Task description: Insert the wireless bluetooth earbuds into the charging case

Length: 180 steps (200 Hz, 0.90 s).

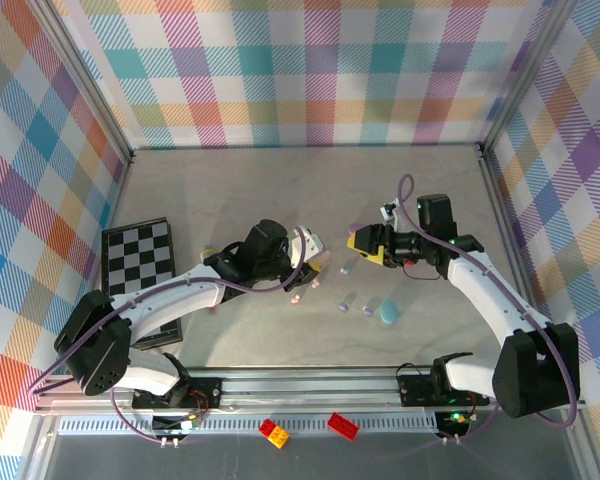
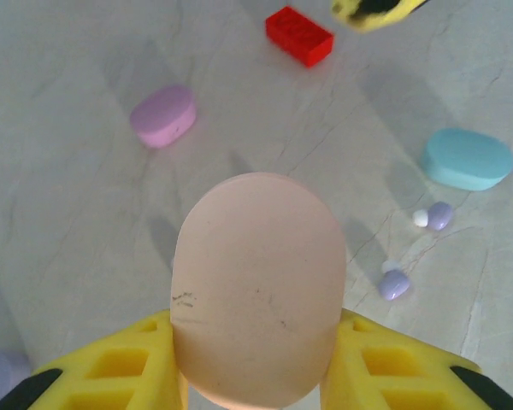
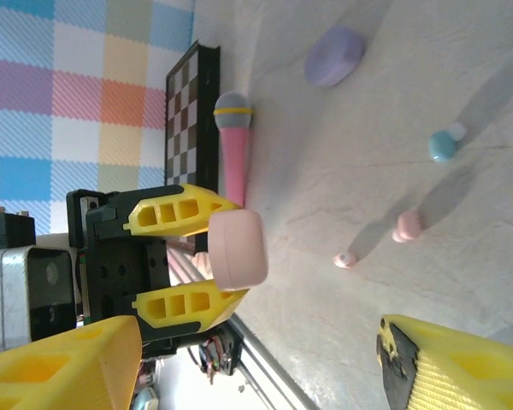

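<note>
Left gripper (image 2: 256, 371): clamped on pink case (image 2: 258, 286), whose lower end is cut off. Right gripper (image 1: 358, 242): wide apart, empty. Lavender earbuds (image 2: 395, 284): blurred, on worktop (image 2: 68, 213).

Pastel plaid walls (image 1: 310, 70) enclose a pale, marble-veined table (image 1: 280, 190) under soft, even light.

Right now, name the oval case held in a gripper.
The pale pink case, clamped in the left gripper; the teal case and mauve case lie on the table.
</note>
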Tool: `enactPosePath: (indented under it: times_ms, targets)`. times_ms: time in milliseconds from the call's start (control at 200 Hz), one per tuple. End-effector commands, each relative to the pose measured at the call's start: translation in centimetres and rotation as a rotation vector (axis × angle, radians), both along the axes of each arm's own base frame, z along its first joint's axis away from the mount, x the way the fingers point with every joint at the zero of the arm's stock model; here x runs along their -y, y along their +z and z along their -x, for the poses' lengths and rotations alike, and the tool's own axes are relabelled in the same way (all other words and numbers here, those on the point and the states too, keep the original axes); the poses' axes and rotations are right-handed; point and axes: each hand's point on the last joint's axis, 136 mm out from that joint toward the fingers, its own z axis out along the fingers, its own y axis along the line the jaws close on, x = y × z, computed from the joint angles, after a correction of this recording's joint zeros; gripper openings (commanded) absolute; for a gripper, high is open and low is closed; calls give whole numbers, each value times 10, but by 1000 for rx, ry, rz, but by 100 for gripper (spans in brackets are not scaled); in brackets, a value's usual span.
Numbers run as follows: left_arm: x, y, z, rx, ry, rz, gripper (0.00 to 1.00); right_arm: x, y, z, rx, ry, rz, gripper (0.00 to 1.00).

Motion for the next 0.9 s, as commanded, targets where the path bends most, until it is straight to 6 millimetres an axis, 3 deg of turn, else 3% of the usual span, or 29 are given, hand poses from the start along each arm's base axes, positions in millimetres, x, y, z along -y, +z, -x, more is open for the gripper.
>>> enactPosePath:
  times_ms: [0,310,605,745,895]
  targets:
    - [16,23,9,97,-107,44,36,-16,8,13,11,92,-54,72]
    - [30,34,15,130,-153,67,36,-36,-7,17,-22,127,-39,67]
    - [36,36,14,136,-149,78,36,-40,-15,18,-45,135,-32,48]
    - [39,36,13,135,-144,80,36,-43,-16,21,-36,156,-26,46]
    - [40,35,14,130,-150,80,36,-44,-19,19,-39,148,-5,37]
